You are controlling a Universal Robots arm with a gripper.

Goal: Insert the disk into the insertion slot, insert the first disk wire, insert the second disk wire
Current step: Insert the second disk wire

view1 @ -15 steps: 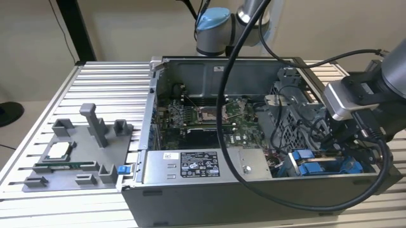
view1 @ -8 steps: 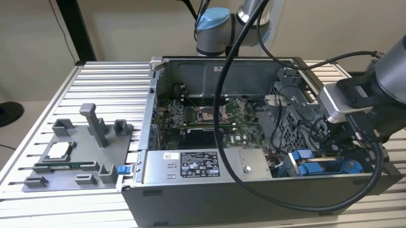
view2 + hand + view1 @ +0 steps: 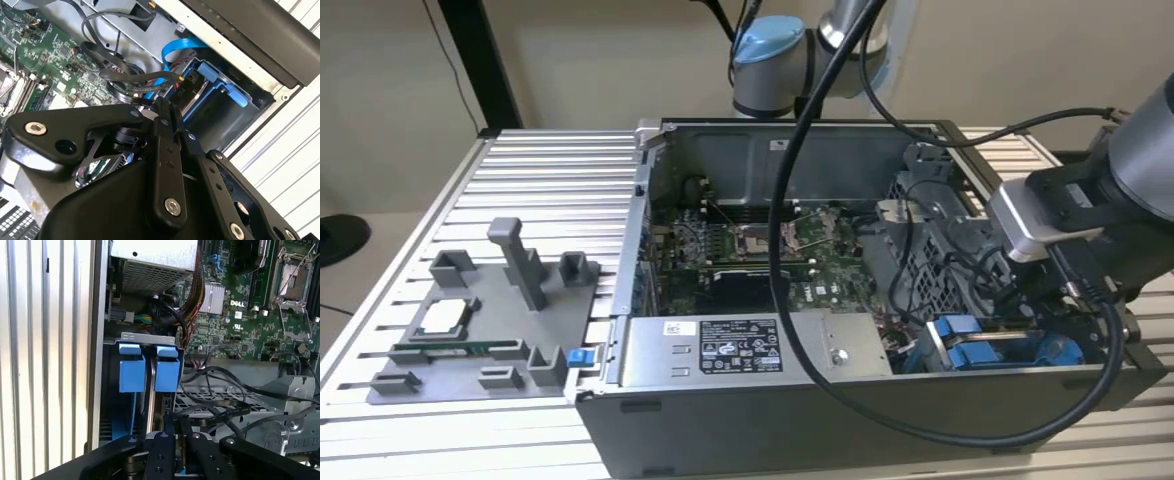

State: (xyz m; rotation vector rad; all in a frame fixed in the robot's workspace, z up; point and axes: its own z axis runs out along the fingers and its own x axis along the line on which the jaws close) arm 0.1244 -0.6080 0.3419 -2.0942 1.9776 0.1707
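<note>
My tool [image 3: 167, 107] is down in the case corner, fingers pinched nearly together, apparently on a thin black wire [image 3: 145, 85]; can't confirm contact. Disk [image 3: 150, 367] sits in the insertion slot [image 3: 147, 337] just ahead. Wire's limp and light, probably fragile: hold near the plug.

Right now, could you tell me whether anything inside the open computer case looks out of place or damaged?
Nothing looks damaged. Loose black cables lie tangled over the perforated drive cage beside the insertion slot, close to the pincer. The motherboard and the power supply appear intact and seated.
</note>
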